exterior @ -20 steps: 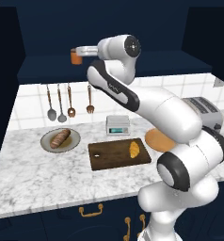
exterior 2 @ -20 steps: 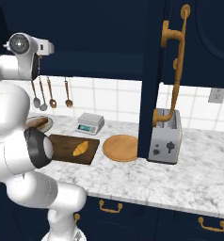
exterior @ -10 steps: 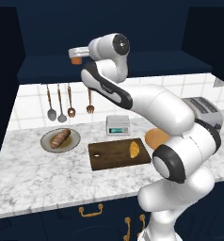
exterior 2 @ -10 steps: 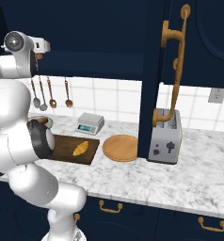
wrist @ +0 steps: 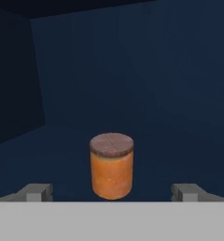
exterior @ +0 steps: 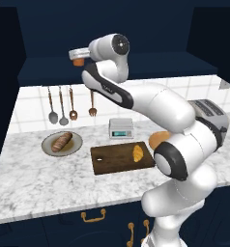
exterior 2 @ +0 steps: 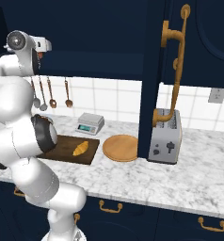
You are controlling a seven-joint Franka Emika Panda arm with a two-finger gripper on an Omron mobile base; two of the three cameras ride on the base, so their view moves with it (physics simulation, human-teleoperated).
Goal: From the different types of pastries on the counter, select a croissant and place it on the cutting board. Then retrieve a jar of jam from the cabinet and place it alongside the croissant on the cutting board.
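Croissant (exterior: 137, 153) is already lying on the cutting board (exterior: 112, 160), and we are reaching our gripper (wrist: 112, 192), fingers spread wide and empty, toward the jar of jam (wrist: 111, 165) standing upright in the cabinet (wrist: 147, 75).

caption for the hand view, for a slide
Open gripper lined up on the upright jar of jam inside the dark cabinet.

On the tabletop (exterior: 35, 178), the cutting board (exterior: 114, 159) lies in the middle with the croissant (exterior: 137, 153) on its right end. A plate (exterior: 74, 144) carrying the loaf (exterior: 62, 142) sits to its left, a scale (exterior: 121, 128) behind it. The jar (wrist: 111, 165) stands upright in the cabinet (wrist: 156, 84), between the spread pincer (wrist: 112, 192) tips.
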